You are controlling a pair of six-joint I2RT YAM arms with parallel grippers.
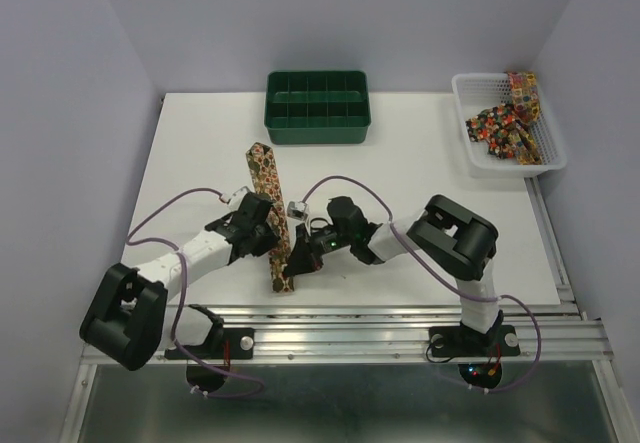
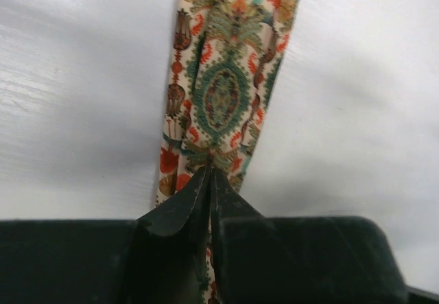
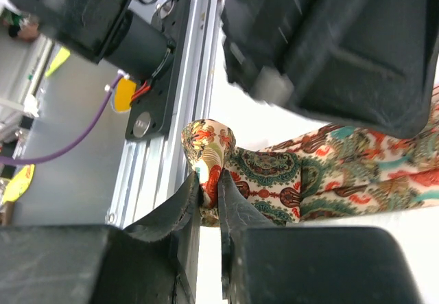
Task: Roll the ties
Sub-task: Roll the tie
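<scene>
One long narrow paisley-print fabric tie [image 1: 268,168], left pincer [image 2: 209,175] clamped mid-strip, right pincer [image 3: 209,182] nipping its curled end.

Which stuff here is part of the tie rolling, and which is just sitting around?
Job:
- laid-out tie, pinched by left gripper and right gripper
- heap of ties, back right

Lying about:
- green compartment tray
- white mesh basket under that heap

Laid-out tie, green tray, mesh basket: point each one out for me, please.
laid-out tie [image 1: 267,175]: top view, on its far, uncovered stretch.
green tray [image 1: 318,131]: top view, on its near wall.
mesh basket [image 1: 515,169]: top view, on its near wall.
</scene>
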